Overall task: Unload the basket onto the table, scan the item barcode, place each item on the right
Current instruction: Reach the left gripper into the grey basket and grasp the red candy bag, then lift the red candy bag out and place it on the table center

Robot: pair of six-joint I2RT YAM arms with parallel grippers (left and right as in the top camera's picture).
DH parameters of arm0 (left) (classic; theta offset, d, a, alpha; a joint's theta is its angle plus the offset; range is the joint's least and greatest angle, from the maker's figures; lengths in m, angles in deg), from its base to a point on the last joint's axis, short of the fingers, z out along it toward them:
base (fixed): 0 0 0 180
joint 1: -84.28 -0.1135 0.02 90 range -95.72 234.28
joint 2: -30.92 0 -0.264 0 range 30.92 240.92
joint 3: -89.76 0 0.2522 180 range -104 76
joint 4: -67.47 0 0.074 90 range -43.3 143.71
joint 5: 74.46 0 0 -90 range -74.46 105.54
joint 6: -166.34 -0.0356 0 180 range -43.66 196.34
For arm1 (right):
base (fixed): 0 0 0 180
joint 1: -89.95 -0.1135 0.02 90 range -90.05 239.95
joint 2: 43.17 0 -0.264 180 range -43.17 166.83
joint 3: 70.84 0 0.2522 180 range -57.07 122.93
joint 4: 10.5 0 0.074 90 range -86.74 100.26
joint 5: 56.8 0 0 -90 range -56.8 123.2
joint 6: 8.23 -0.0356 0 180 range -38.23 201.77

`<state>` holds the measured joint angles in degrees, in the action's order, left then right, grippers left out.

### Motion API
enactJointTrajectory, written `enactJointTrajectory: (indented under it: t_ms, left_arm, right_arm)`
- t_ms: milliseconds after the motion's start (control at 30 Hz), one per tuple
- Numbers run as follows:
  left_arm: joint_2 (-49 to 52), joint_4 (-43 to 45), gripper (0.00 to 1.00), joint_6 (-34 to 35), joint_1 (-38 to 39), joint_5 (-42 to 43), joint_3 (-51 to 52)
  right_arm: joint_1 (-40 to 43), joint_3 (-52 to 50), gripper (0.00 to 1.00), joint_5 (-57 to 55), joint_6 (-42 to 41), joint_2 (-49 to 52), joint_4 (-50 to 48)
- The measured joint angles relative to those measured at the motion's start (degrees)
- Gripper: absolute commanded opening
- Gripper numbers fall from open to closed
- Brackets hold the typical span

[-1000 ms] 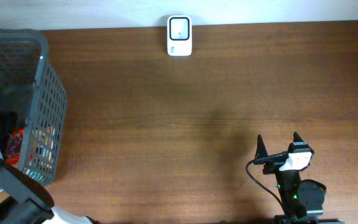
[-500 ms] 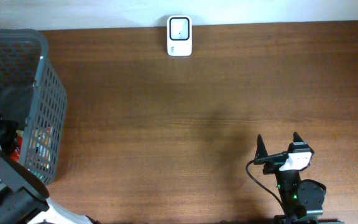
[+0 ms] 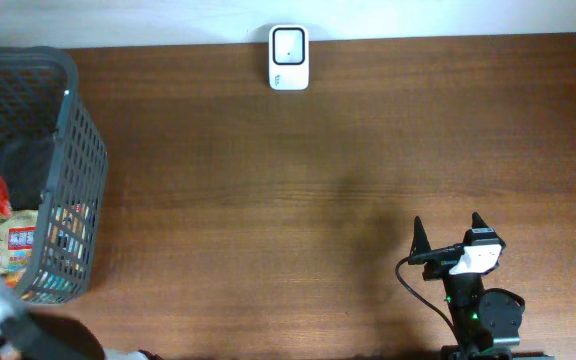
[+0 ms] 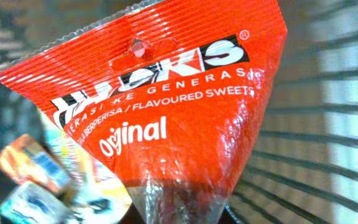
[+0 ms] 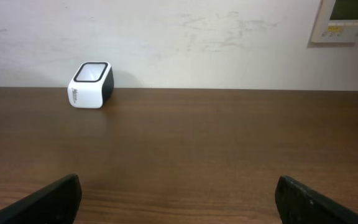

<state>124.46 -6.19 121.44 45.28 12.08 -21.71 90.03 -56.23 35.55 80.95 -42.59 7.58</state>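
Sweets packet [image 4: 166, 124] pinched in left pincer, its fingers hidden, right pincer [image 3: 447, 235] apart

Left gripper [image 4: 181, 218], wide open a second ago, is now clamped on the red sweets packet [image 4: 166, 112] (lifted off the basket [image 3: 73, 150] pile), and the left arm [image 3: 28, 338] is raising it upward.
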Motion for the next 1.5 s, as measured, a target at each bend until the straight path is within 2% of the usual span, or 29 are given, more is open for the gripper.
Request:
enactJointTrajectory:
  t_ms: [167, 300, 500, 533, 633, 800, 1000, 1167, 1200, 1233, 1300, 1333, 1400, 1500]
  left_arm:
    - [-12.00, 2.99, 0.00, 0.04, 2.36, 9.31, -1.64]
    - [-18.01, 8.09, 0.00, 0.15, 11.06, 16.74, -1.66]
    - [-21.42, 12.98, 0.00, -4.74, 33.99, 19.98, -1.75]
    - [-20.90, 12.39, 0.00, -7.08, 40.46, 18.88, -1.79]
    - [-16.81, 8.74, 0.00, -12.90, 53.18, 14.64, -2.10]
    - [-4.81, 2.89, 0.00, -17.38, 65.59, 2.10, -2.21]
    - [10.54, 2.05, 0.00, -18.49, 69.05, -8.00, -2.19]
    - [20.17, 1.07, 0.00, -18.08, 68.96, -4.33, -2.16]
    - [21.94, 0.83, 0.02, -18.08, 69.09, -2.82, -2.16]
    - [23.54, 0.46, 0.15, -18.05, 69.22, -1.68, -2.16]
    - [26.49, -0.81, 0.42, -17.94, 69.61, 0.09, -2.14]
    - [27.28, -1.38, 0.64, -17.84, 69.79, 0.50, -2.14]
    - [28.61, -2.58, 0.77, -17.97, 70.14, 1.18, -2.14]
    - [28.74, -3.67, 0.80, -18.38, 70.36, 1.79, -2.38]
  right_arm:
    - [0.00, 0.00, 0.98, 0.00, 0.02, 0.00, 0.00]
    - [0.00, 0.00, 0.98, 0.00, 0.02, 0.00, 0.02]
    - [0.00, 0.00, 0.98, 0.00, -0.02, 0.00, 0.02]
    - [0.00, 0.00, 0.98, 0.00, 0.00, 0.00, 0.00]
    - [0.00, 0.00, 0.98, 0.00, 0.02, 0.00, 0.00]
    - [0.00, 0.00, 0.99, 0.00, 0.02, 0.00, 0.02]
    - [0.02, 0.00, 0.98, 0.00, 0.00, 0.00, 0.02]
    - [0.00, 0.00, 0.98, 0.00, 0.02, 0.00, 0.02]
    - [0.00, 0.00, 0.99, 0.00, 0.02, 0.00, 0.02]
    - [0.02, 0.00, 0.98, 0.00, 0.02, 0.00, 0.02]
    - [0.00, 0.00, 0.98, 0.00, 0.02, 0.00, 0.02]
    - [0.00, 0.00, 0.98, 0.00, 0.02, 0.00, 0.02]
    - [0.00, 0.00, 0.99, 0.00, 0.04, 0.00, 0.02]
    - [0.00, 0.00, 0.98, 0.00, 0.02, 0.00, 0.02]
